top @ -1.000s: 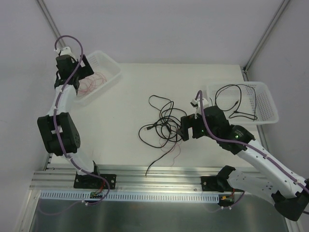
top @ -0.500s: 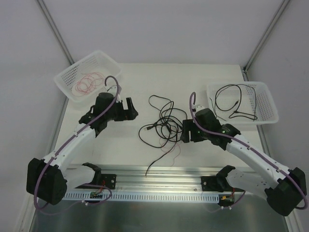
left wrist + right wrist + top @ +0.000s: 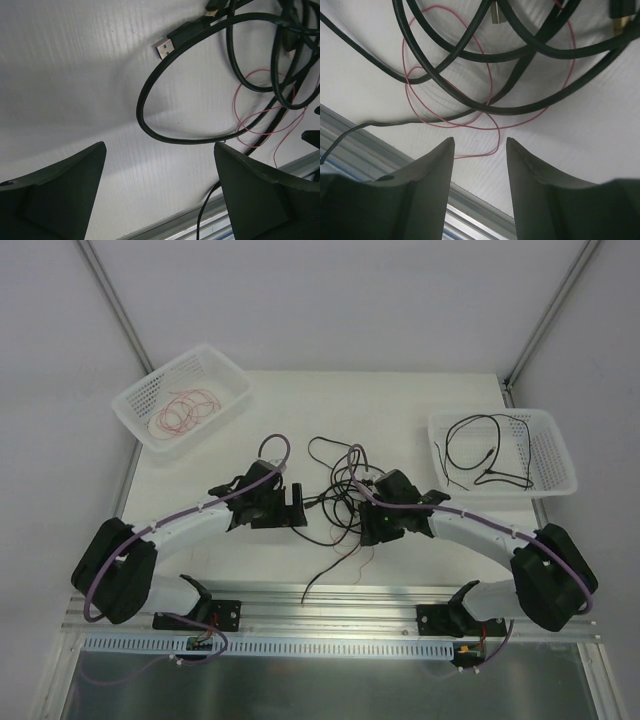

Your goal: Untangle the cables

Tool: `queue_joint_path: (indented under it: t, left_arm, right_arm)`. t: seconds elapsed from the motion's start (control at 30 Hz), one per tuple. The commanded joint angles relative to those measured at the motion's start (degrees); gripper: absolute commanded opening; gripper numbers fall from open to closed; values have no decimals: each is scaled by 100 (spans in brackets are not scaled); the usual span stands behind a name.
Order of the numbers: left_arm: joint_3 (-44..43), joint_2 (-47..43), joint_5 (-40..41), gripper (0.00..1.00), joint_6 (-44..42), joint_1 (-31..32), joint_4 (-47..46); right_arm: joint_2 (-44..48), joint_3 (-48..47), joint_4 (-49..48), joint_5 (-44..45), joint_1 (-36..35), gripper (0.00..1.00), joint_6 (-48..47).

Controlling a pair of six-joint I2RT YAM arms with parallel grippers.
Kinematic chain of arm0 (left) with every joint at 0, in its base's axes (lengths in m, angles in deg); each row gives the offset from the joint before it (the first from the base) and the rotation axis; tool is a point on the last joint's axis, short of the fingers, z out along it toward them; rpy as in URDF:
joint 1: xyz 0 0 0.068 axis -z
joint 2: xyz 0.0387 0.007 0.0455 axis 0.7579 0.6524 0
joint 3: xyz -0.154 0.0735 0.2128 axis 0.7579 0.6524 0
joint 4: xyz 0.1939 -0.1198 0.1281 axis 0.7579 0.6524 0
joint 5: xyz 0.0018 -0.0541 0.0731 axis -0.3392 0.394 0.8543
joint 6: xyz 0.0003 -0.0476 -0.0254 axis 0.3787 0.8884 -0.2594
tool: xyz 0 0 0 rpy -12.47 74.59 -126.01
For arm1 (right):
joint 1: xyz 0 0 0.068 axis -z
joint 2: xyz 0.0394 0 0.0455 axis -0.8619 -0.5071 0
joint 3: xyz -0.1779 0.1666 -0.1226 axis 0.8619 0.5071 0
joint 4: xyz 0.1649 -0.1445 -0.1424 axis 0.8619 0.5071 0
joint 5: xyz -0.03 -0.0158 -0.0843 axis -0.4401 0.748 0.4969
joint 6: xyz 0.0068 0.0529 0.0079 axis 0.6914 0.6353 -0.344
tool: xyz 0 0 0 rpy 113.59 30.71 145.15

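The cables lie in a tangle at mid-table: several black ones with small connectors and a thin red wire. My left gripper is low at the tangle's left edge and open. Its wrist view shows the jaws wide apart over bare table, a black cable loop just ahead and a USB plug beyond. My right gripper sits at the tangle's lower right. Its jaws stand partly narrowed with nothing between them. The red wire and black cables lie just past the tips.
A white basket at the back left holds coiled red wires. Another white basket on the right holds a black cable. An aluminium rail runs along the table's near edge, with one black cable end reaching toward it.
The left arm has swung from the left basket down to the tangle. The right arm has moved lower and left into the tangle, and its jaws have narrowed.
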Motion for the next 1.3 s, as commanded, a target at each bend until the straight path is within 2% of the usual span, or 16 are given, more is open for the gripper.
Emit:
queue_joint_path:
  t: [0.0,0.13,0.2,0.27,0.37,0.4,0.47,0.5,0.6,0.7,0.83,1.0,1.17,1.27]
  left_arm:
    - [-392,431,154,89,259,88,-69]
    - [-578,914,215,78,311,158,-78]
    - [-630,1020,277,67,329,176,-87]
    - [-657,1178,277,61,355,193,-122]
    - [-666,1381,365,38,443,211,-140]
    - [-657,1433,452,22,469,211,-140]
    - [-639,1451,514,8,505,211,-140]
    - [-639,1451,767,0,514,202,-140]
    - [-622,1451,945,0,549,106,-122]
    - [-578,1443,998,0,601,-254,-52]
    - [-455,1329,1016,0,628,-851,45]
    - [-244,1074,1103,0,540,-1650,132]
    - [-33,740,1139,0,479,-2056,185]
    - [46,669,1139,0,478,-2153,203]
  right_arm:
    - [-390,-303,-291,31,-189,49,-88]
    - [-768,-462,-283,303,-286,49,44]
    - [-935,-541,-230,461,-356,49,105]
    - [-1066,-646,-142,575,-409,49,149]
    - [-1164,-752,-2,796,-532,43,184]
    - [-1147,-770,25,857,-550,35,176]
    - [-1085,-761,51,910,-559,25,184]
    - [-963,-744,69,936,-567,14,193]
    - [-612,-735,262,936,-567,1,141]
    - [-164,-743,639,1208,-559,1,44]
    - [1003,-963,1577,1665,-532,1,-315]
    - [2121,-1446,2458,1982,108,1,-702]
    - [2878,-2499,3109,2035,820,1,-1072]
    - [3116,-3279,3312,2088,865,1,-1257]
